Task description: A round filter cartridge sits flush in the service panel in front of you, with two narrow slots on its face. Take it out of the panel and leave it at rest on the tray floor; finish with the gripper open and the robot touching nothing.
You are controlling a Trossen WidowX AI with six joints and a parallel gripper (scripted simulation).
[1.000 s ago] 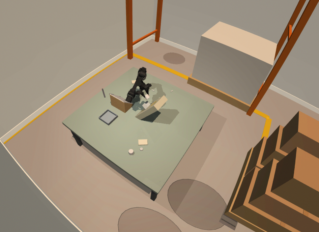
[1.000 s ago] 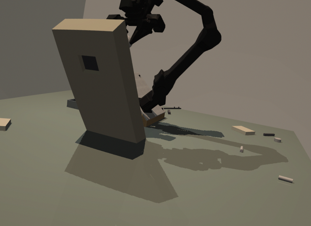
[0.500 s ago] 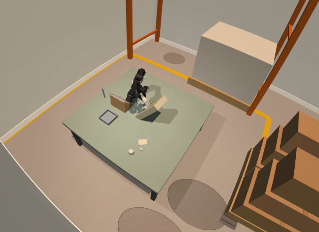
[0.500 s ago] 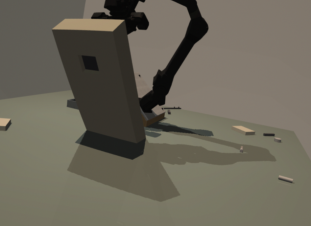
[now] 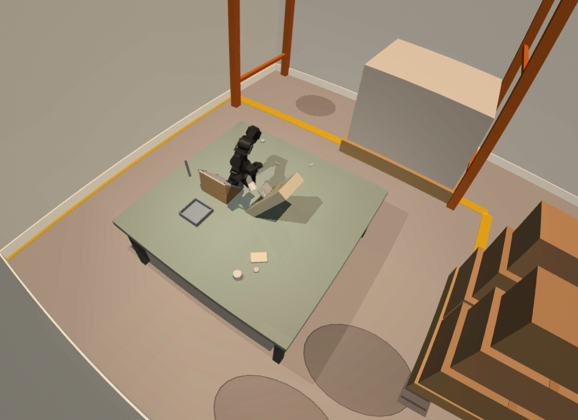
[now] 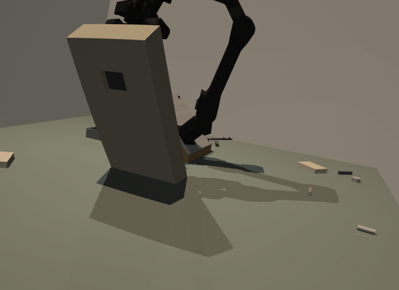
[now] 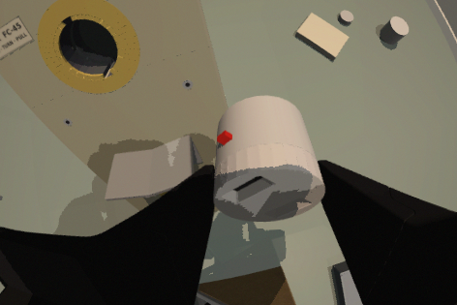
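Gripper (image 5: 249, 182) (image 7: 265, 172), one: fingers set part-way apart and closed on the filter cartridge (image 5: 252, 186) (image 7: 266, 132), which is gripped by its sides near the slotted end. Cartridge: round, pale, carried clear of the service panel (image 5: 267, 204) (image 6: 138, 119) (image 7: 165, 35) and above the table (image 5: 303, 266) (image 6: 273, 248) (image 7: 252, 40); a red tab (image 7: 225, 137) is borne on its side, and a dark slot is seen on its face, partly shadowed.

Service panel: tan, tilted, fitted with a yellow ring (image 7: 129, 49) around an open socket. A label (image 7: 15, 37) marked "FC-45" and "TURN - PULL" is carried beside the ring; two screws are seen, one (image 7: 187, 84) nearer the panel's edge, the other (image 7: 68, 122) lower in the wrist view.

Tray (image 5: 181, 213) (image 6: 92, 133) (image 7: 337, 277): grey-rimmed, square, set on the table apart from the cartridge. Brown-sided box (image 5: 212, 187) (image 6: 198, 154) (image 7: 252, 286): placed between tray and arm (image 5: 237, 161) (image 6: 225, 61).

Sundries, on the table: a cream block (image 5: 258, 257) (image 7: 321, 35), with a small disc (image 5: 256, 269) (image 7: 346, 17) and a short cylinder (image 5: 237, 274) (image 7: 394, 30) placed near it.
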